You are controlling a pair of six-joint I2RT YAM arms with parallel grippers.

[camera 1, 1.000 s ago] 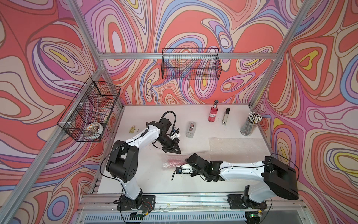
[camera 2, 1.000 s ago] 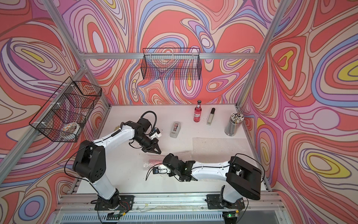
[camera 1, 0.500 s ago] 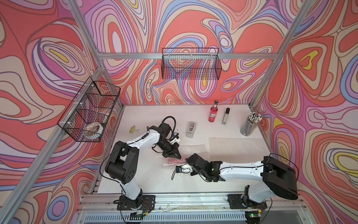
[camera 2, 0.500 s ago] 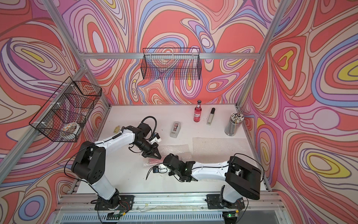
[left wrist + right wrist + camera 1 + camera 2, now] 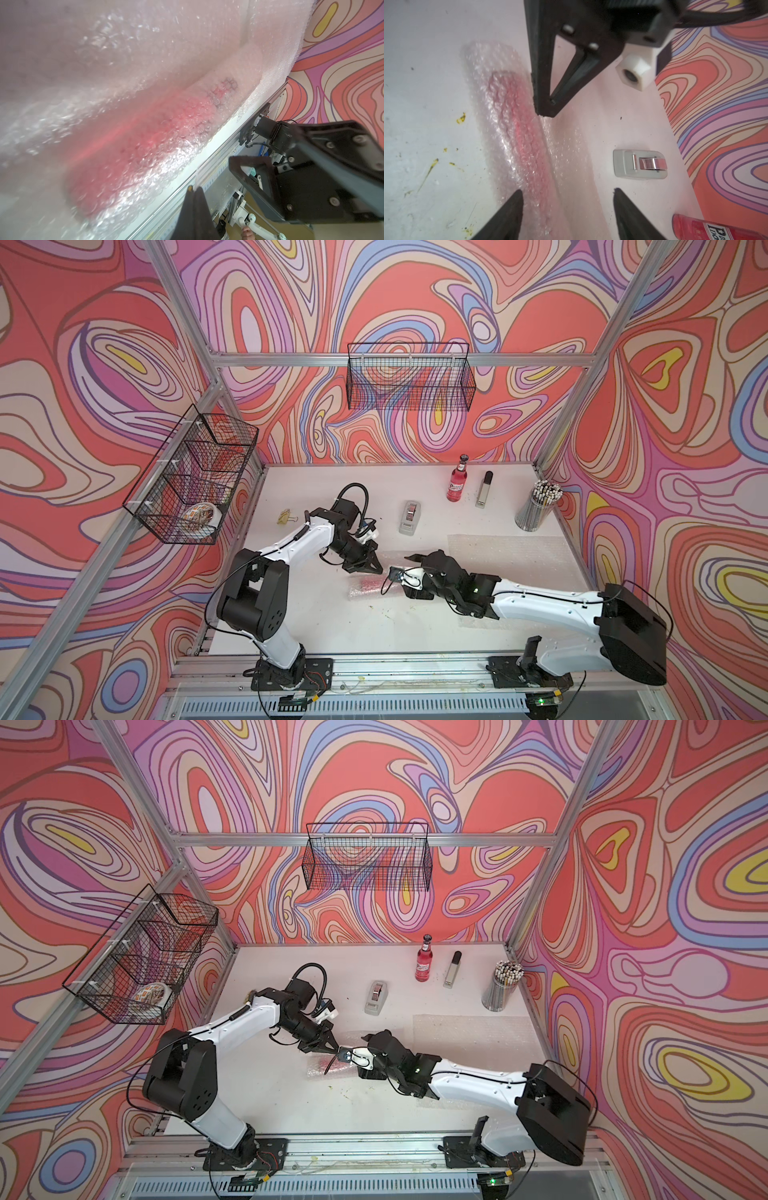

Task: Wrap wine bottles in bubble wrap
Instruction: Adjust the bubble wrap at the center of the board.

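Observation:
One wine bottle (image 5: 365,587) lies on the white table (image 5: 332,626), rolled in bubble wrap (image 5: 500,99); its pink body (image 5: 145,135) shows through the film. My left gripper (image 5: 375,569) is shut, and its closed tips (image 5: 194,188) are empty above the film beside the roll. My right gripper (image 5: 567,190) stands open across one end of the roll and touches nothing. A second wine bottle (image 5: 457,485) stands bare at the back. A flat bubble wrap sheet (image 5: 511,560) lies to the right, in both top views (image 5: 469,1031).
A grey tape dispenser (image 5: 409,517) sits behind the roll, with a silver-and-black bar (image 5: 484,489) beside the standing bottle. A cup of pencils (image 5: 536,506) is at the back right and a binder clip (image 5: 284,516) at the back left. Wire baskets (image 5: 409,377) hang on the walls.
My right gripper has opened and let go of the wrapped bottle's end. The left gripper has dropped slightly toward the roll, and a flap of wrap now lies behind it.

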